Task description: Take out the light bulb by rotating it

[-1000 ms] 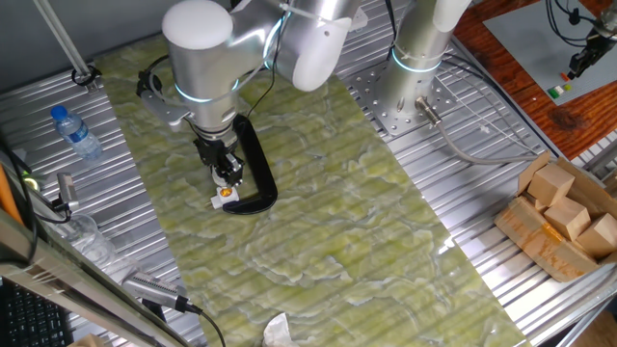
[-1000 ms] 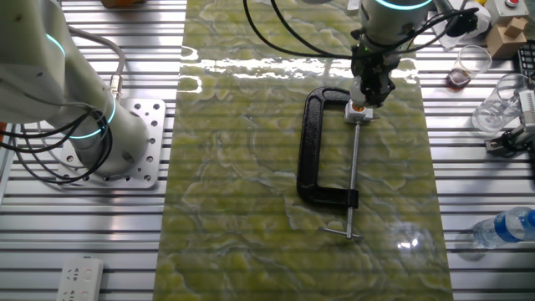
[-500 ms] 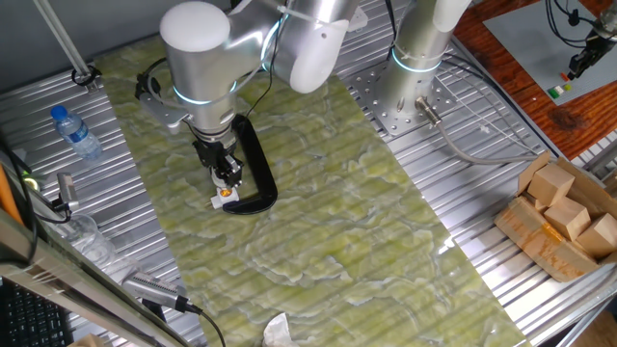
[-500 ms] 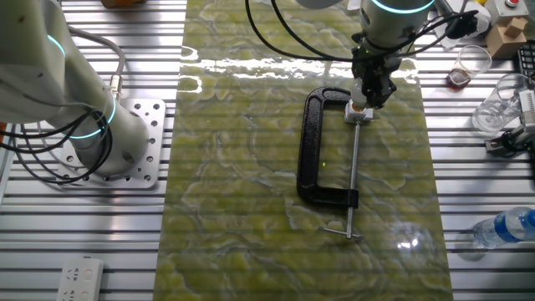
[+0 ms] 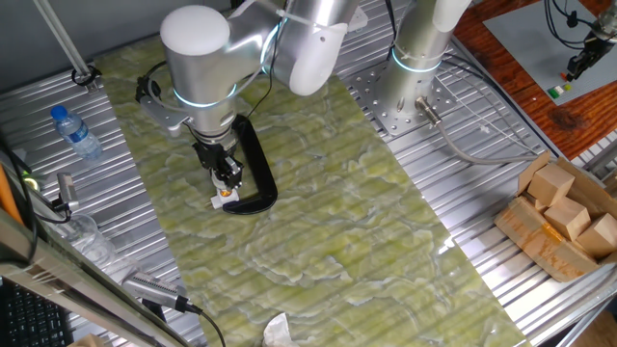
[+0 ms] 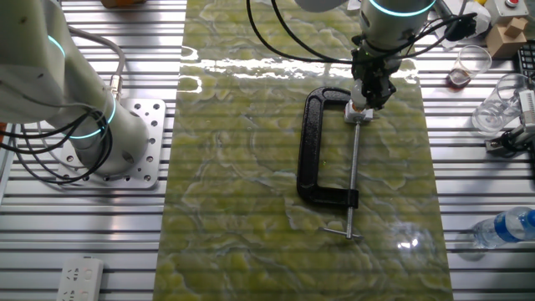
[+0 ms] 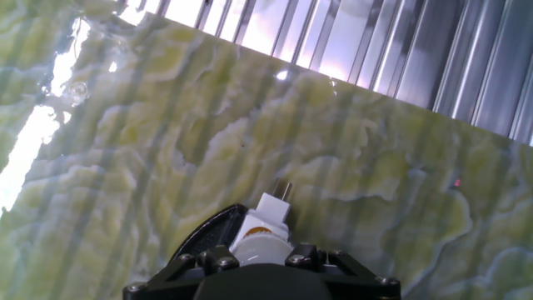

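From my end the hand (image 6: 365, 94) sits straight down over the socket (image 6: 358, 113) at the top of the clamp (image 6: 314, 150); in the hand view the fingers look pressed onto the bulb (image 7: 260, 247), still seated in the socket; clamp lies flat on the green mat (image 5: 328, 202) on the table (image 5: 463, 202).

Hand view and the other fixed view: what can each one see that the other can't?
Only the hand view shows the light bulb close up, white, at the end effector, above the white socket piece. Only the other fixed view shows the whole black clamp, its screw rod, a water bottle and a second arm. Both show the green mat.
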`<control>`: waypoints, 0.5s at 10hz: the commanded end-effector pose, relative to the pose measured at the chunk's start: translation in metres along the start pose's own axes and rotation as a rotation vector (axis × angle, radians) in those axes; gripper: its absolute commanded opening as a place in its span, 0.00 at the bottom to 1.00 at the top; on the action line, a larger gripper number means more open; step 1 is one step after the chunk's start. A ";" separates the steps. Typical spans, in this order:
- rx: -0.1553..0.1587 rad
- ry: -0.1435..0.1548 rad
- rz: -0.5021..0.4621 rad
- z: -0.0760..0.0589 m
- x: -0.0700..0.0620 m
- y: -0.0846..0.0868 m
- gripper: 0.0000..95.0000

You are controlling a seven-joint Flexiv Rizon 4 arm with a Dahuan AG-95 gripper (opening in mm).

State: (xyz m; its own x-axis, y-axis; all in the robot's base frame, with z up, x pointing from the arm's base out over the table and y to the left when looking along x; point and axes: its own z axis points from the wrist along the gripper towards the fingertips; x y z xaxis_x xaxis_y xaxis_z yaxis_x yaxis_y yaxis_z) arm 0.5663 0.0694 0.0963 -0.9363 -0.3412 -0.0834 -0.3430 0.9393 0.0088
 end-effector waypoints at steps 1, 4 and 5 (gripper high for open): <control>0.000 0.000 0.000 0.001 0.000 0.001 0.00; 0.001 -0.002 0.002 0.005 0.001 0.003 0.00; 0.001 -0.002 0.002 0.006 0.001 0.003 0.00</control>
State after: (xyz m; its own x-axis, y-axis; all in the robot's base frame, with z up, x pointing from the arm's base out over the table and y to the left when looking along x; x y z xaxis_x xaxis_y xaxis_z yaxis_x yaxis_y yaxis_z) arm 0.5651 0.0725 0.0890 -0.9357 -0.3424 -0.0852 -0.3442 0.9389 0.0078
